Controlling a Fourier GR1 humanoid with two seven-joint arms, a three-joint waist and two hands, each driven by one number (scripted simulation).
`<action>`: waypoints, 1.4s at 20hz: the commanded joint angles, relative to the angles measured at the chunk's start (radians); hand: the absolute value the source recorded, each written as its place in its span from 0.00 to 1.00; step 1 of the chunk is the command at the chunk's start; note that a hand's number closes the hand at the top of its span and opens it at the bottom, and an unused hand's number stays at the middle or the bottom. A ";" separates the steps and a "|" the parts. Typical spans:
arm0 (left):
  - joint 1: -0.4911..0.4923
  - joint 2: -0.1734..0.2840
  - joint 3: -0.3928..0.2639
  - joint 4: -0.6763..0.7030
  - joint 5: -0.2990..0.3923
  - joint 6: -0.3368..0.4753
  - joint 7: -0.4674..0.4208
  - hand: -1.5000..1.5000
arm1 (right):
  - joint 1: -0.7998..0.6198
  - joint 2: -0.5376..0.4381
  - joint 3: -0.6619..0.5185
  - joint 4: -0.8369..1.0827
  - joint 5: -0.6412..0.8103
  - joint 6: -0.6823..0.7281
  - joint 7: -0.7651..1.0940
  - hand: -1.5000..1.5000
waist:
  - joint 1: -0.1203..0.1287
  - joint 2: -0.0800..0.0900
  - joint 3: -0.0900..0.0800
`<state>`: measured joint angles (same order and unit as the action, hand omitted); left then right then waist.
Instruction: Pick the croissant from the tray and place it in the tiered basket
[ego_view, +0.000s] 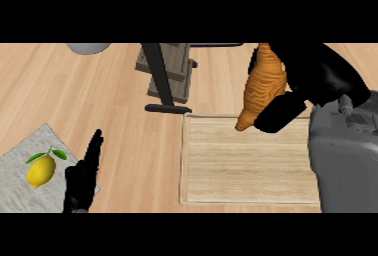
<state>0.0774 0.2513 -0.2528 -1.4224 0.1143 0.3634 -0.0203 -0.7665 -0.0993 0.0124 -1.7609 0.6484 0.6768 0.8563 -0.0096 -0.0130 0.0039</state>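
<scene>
Croissant (264, 85): right hand (310, 85) fingers curled round mid-body, raised above tray (244, 170), beside tiered basket (166, 75). Likely light, flaky, crushable. Left hand (83, 172): fingers straight.

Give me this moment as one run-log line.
right hand: shut on croissant, lifted above tray | left hand: open, resting lower left | tiered basket: croissant not yet in it

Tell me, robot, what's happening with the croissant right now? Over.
Right hand shut on croissant, lifted above the tray. Left hand open, resting by the lemon. Tiered basket just left of croissant, black post beside it.
</scene>
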 joint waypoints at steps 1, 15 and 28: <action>0.026 0.005 0.017 0.041 0.015 -0.010 0.009 0.50 | -0.178 0.031 -0.189 -0.069 -0.117 0.040 0.168 1.00 | -0.005 0.000 -0.006; 0.014 -0.040 -0.009 0.038 -0.008 -0.023 0.000 0.50 | -0.753 -0.206 -0.266 0.201 -0.167 0.070 0.246 1.00 | 0.013 0.007 -0.007; 0.010 -0.026 -0.004 0.010 -0.026 -0.046 0.032 0.50 | -0.935 -0.170 -0.227 0.694 0.021 -0.185 0.063 1.00 | 0.038 0.018 -0.006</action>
<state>0.0529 0.2341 -0.2363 -1.4164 0.0904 0.3249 -0.0177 -1.6654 -0.2920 -0.2274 -1.1833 0.6296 0.5829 0.9227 0.0243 0.0009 0.0019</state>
